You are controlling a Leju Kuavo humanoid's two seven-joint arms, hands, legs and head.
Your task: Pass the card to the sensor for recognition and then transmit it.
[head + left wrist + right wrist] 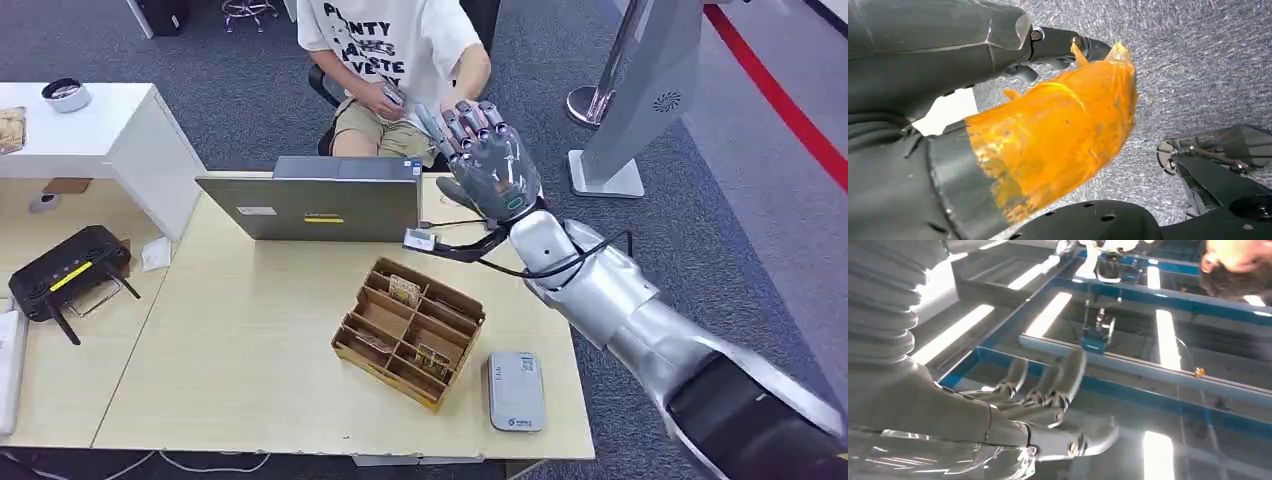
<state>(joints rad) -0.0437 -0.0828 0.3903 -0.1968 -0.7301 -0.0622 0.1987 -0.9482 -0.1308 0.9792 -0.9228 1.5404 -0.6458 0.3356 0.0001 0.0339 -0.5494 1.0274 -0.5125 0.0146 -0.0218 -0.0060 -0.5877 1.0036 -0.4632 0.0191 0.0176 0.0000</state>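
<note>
Right hand (488, 165) raised high over the far right corner of the bench (250, 340), fingers (470, 120) straight, spread and pointing up, back of the hand toward the head camera. Released: holds nothing, as confirmed from its own wrist, with fingers outstretched against ceiling lights. Silver forearm reaching in from the lower right, a black cable and a small white tag (420, 238) hanging at the wrist. Left hand (1048, 140) seen from its wrist, hanging over grey carpet, much of it wrapped in translucent orange film, dark fingers (1068, 42) beyond the wrap; impossible to tell whether clenched or slack. Just beyond the raised right hand, a seated person (385, 40) in a white printed shirt, with one hand (388, 97) in the lap around a small grey item, too small to tell whether a card. Left of the right hand, a grey laptop (320, 200) open at the far edge of the bench, lid back toward the camera. Nearer, in the middle of the bench, a brown divided box (395, 375) set at an angle, with one card (405, 290) in a far compartment and another card (432, 358) in a near compartment. Just beside the box, on its right, a flat grey sensor (516, 390) near the front edge. Well apart, on the left, a black router (65, 275) with antennas.
</note>
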